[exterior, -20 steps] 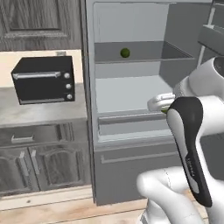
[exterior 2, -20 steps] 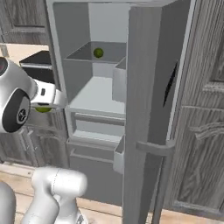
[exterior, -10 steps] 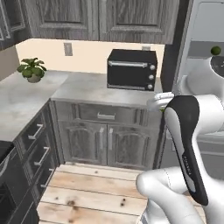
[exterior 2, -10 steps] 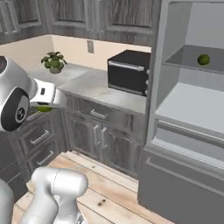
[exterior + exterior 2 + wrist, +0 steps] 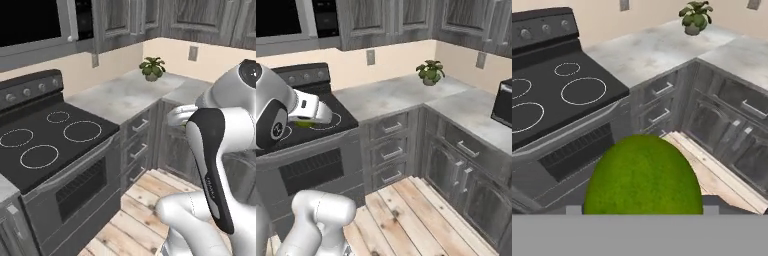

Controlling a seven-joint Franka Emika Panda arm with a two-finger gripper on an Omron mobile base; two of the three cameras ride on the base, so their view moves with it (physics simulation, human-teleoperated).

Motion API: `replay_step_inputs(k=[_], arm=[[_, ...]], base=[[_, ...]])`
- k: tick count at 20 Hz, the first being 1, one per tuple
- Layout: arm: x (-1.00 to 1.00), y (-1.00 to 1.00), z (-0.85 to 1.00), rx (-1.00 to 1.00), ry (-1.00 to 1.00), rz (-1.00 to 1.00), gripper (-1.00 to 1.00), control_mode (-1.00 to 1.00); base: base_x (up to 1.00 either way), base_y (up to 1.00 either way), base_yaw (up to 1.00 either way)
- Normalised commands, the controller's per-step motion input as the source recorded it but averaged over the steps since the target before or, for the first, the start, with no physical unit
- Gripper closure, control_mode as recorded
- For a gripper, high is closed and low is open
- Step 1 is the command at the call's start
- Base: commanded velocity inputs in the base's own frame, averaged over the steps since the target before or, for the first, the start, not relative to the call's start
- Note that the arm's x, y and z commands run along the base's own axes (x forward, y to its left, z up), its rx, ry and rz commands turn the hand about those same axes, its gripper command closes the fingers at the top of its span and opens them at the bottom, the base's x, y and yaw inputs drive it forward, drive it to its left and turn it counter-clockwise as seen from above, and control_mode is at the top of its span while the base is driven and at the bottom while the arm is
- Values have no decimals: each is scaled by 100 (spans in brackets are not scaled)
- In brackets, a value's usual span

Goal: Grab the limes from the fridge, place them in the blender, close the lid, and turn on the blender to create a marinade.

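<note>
The gripper (image 5: pixel 643 212) holds a green lime (image 5: pixel 643 175) between wide jaws. Carry it gently, keep squeezing, and look for the blender.

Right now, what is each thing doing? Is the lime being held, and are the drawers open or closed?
lime: held in the gripper, off any surface.
gripper: closed on the lime.
stove: burners dark, nothing on top.
oven door: closed.
drawers: all closed.
cabinet doors: closed.
potted plant: upright on the counter corner.
</note>
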Motion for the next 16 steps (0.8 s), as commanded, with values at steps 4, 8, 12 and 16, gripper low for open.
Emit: replay_step_inputs(k=[4,8,12,16], arm=[[0,0,0,0,0,0,100,100],[0,0,0,0,0,0,100,100],[0,0,0,0,0,0,100,100],[0,0,0,0,0,0,100,100]], base=[[-15,29,88],[-14,21,91],[-21,22,89],[-20,17,90]])
